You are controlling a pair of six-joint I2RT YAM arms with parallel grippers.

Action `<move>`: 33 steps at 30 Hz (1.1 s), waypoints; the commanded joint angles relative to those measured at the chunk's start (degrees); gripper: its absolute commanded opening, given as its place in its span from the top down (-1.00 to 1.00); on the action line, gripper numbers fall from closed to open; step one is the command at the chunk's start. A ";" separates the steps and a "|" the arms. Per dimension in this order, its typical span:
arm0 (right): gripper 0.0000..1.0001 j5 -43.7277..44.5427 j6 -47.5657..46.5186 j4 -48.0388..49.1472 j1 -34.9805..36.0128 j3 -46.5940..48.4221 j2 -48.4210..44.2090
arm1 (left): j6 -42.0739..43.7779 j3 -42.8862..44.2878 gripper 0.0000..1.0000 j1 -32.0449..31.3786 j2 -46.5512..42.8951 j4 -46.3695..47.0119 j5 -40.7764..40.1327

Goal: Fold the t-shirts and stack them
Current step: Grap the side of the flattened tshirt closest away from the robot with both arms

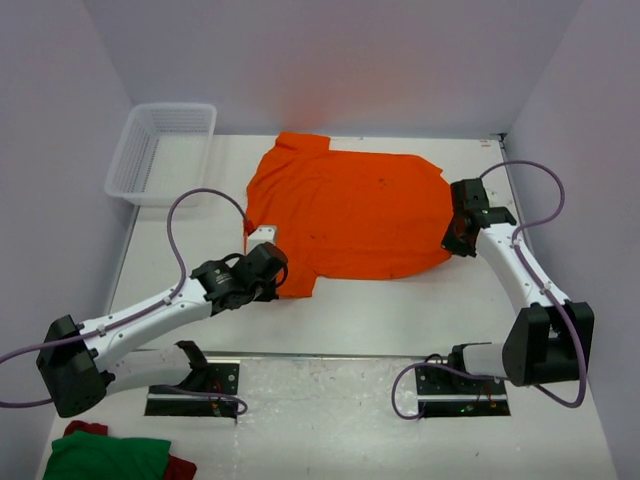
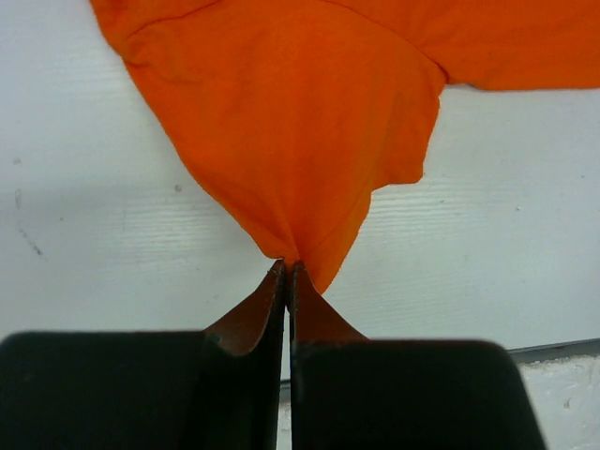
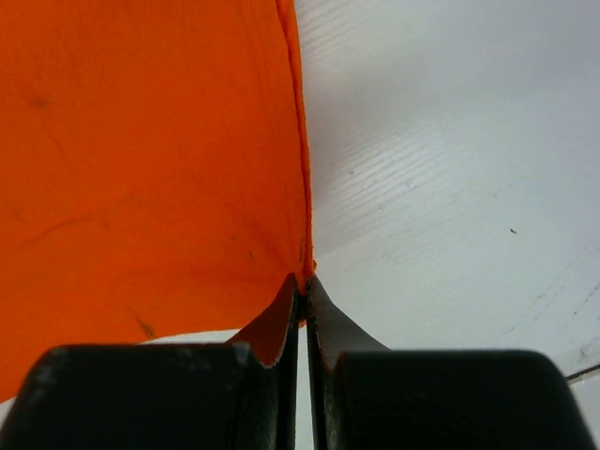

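An orange t-shirt (image 1: 345, 210) lies spread on the white table, collar end to the left. My left gripper (image 1: 272, 268) is shut on the shirt's near left sleeve, and in the left wrist view the cloth (image 2: 300, 131) fans out from the pinched fingertips (image 2: 289, 272). My right gripper (image 1: 452, 242) is shut on the shirt's near right hem corner. The right wrist view has the hem edge (image 3: 298, 169) running straight up from the closed fingertips (image 3: 306, 281), with orange cloth (image 3: 141, 169) filling the left half.
A white mesh basket (image 1: 160, 150) stands at the table's back left. Green and red cloth (image 1: 105, 455) lies off the table at the near left. Purple cables loop from both arms. Light walls close in the table on three sides.
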 commanded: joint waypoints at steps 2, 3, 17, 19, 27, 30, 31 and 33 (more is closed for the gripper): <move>1.00 3.02 1.82 -1.35 0.28 -1.24 -1.89 | -5.08 -1.04 1.00 -0.21 -5.29 -3.89 -4.73; 1.00 3.11 1.91 -1.52 0.28 -1.24 -1.80 | -4.56 -0.96 1.00 -0.13 -5.47 -3.81 -4.82; 1.00 4.79 2.43 -1.79 0.10 -1.77 -1.45 | -2.01 -1.13 1.00 -0.13 3.13 0.15 -1.13; 1.00 3.82 2.09 -1.00 0.02 -1.68 -0.93 | -0.96 0.53 1.00 -0.13 4.36 0.15 -1.22; 1.00 -0.13 2.87 0.40 1.77 -4.92 -2.75 | -2.44 -0.59 1.00 -0.13 1.57 -2.22 -2.27; 1.00 0.12 3.40 0.15 1.77 -4.67 -3.48 | -2.19 -1.74 1.00 -0.12 -0.37 -1.79 -1.75; 1.00 0.29 3.49 -0.29 1.69 -4.23 -3.04 | -1.92 -1.57 1.00 -0.13 -0.29 -1.87 -1.92; 1.00 0.30 3.66 -0.47 1.77 -3.52 -2.16 | -1.48 -0.43 1.00 -0.13 0.94 -2.66 -3.15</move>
